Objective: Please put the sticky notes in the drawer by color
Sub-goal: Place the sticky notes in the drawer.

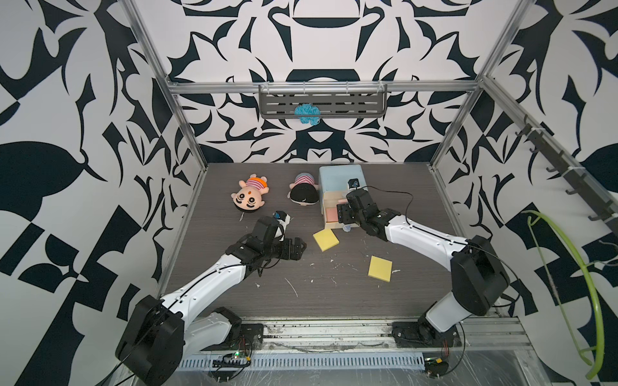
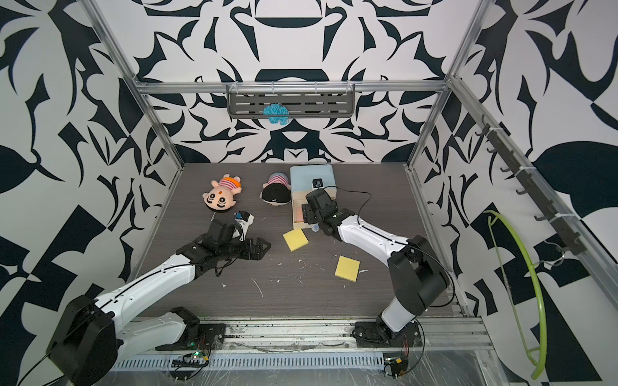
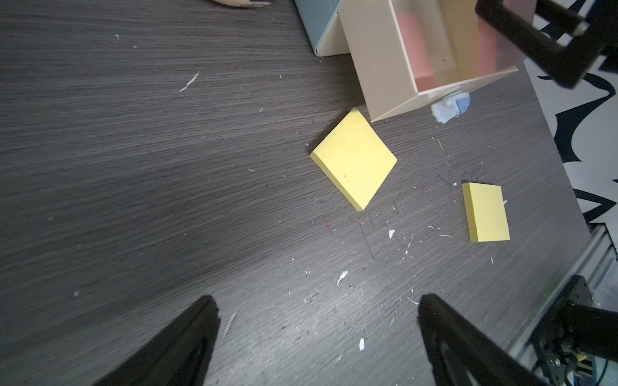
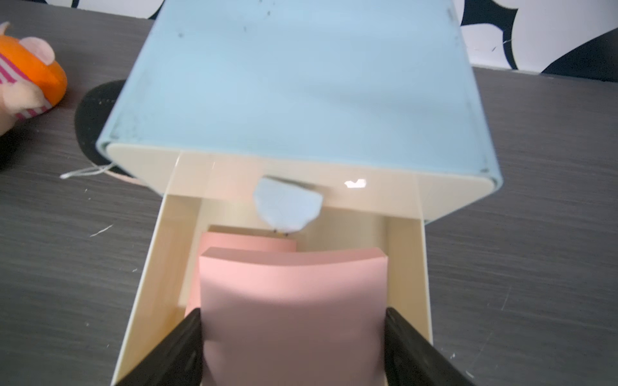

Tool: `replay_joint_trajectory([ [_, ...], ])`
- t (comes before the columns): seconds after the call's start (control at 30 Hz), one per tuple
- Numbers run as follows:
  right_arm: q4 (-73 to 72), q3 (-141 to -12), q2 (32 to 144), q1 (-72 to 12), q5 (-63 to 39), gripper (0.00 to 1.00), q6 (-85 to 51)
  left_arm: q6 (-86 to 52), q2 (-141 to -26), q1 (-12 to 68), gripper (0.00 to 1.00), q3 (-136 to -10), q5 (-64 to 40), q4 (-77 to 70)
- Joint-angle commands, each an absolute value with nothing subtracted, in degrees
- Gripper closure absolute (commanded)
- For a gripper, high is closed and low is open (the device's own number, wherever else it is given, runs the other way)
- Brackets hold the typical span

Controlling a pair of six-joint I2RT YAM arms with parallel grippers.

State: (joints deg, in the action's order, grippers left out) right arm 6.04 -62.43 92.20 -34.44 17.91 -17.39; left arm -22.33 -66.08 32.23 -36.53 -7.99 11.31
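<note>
My right hand (image 4: 293, 331) is clamped on the pink pad (image 4: 291, 290), fingers pressing its two side edges so the paper bows a little. I'm holding it over the open drawer (image 4: 157, 267) and, as I judge it, I haven't let go yet. Under it, toward the back of that same cream tray, the other pink pad (image 4: 247, 242) lies flat, so pink stands at one in and one about to land. The tray is pulled out of the pale blue cabinet (image 4: 294, 83), below the shut top drawer with its bluish knob (image 4: 287, 209); whether it's the middle or the bottom one, I can't tell. Over to my left hand (image 3: 317, 302): fingers spread wide, nothing between them, hovering above the bare surface (image 1: 267, 294), short of any pad. Out there the first yellow pad (image 1: 326, 240) sits just beside the front corner of the open drawer, and the second yellow pad (image 1: 380, 269) lies apart from it, toward my right arm's side. Counting: two pink, two yellow, four pads in sight. I see no green ones; they may be behind a shut drawer front, I can't say. One cabinet, one drawer open. Two plush toys lie beside the cabinet, the first doll (image 1: 249, 195) and the second doll (image 1: 303, 192), neither mine to sort. My read: pink nearly finished, both yellows left, and another drawer to open for them.
</note>
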Motion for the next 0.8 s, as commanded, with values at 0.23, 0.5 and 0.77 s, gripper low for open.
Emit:
replay_joint_trajectory([
  [0.23, -4.1, -60.4, 94.3, -32.3, 16.7, 0.18, -15.1, -21.7, -67.8, 32.3, 0.01, -38.9, -8.6, 10.8],
  [0.5, -3.6, -59.6, 92.5, -32.0, 15.8, 0.06, -15.1, -21.7, -67.6, 32.3, 0.01, -39.3, -8.3, 11.4],
  [0.77, -1.6, -55.6, 83.1, -32.0, 15.1, 0.03, -16.8, -22.2, -68.7, 32.3, 0.01, -41.6, -9.3, 10.1],
])
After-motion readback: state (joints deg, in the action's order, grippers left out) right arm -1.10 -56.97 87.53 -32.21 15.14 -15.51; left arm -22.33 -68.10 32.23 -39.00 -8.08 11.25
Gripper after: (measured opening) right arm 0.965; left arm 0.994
